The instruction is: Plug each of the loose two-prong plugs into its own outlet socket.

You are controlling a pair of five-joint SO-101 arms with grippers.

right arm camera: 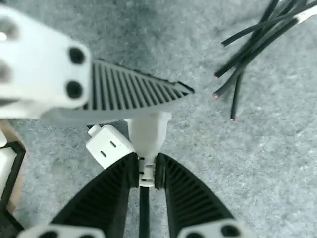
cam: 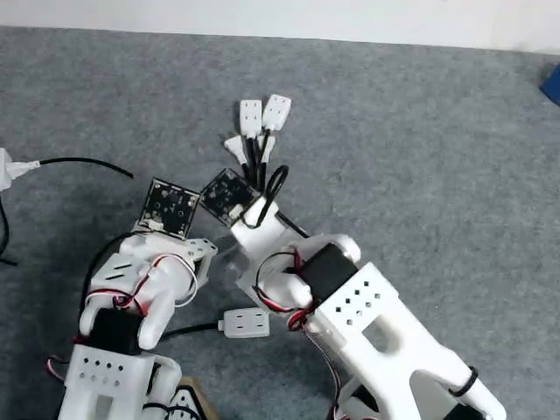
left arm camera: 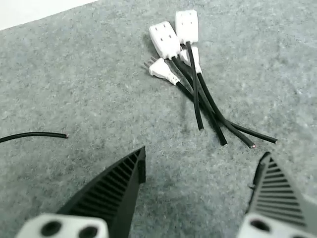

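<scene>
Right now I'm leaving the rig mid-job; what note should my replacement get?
Left gripper: jaws open, empty, over bare mat.
Right gripper: jaws shut on a white plug near its cord; prongs hidden. A loose socket lies beside it.
Two more sockets and two plugs lie bunched farther out.
Done: one plug seated in a socket, off to the left. Left: the held plug and the two bunched ones.

A robotics lab bench, I'd say: a grey felt-covered counter point(cam: 437, 131), white printed robot arms point(cam: 376, 324) with bare red wiring point(cam: 262, 284), cut cable stubs point(left arm camera: 196, 99) just beyond the left hand point(left arm camera: 203, 152).
</scene>
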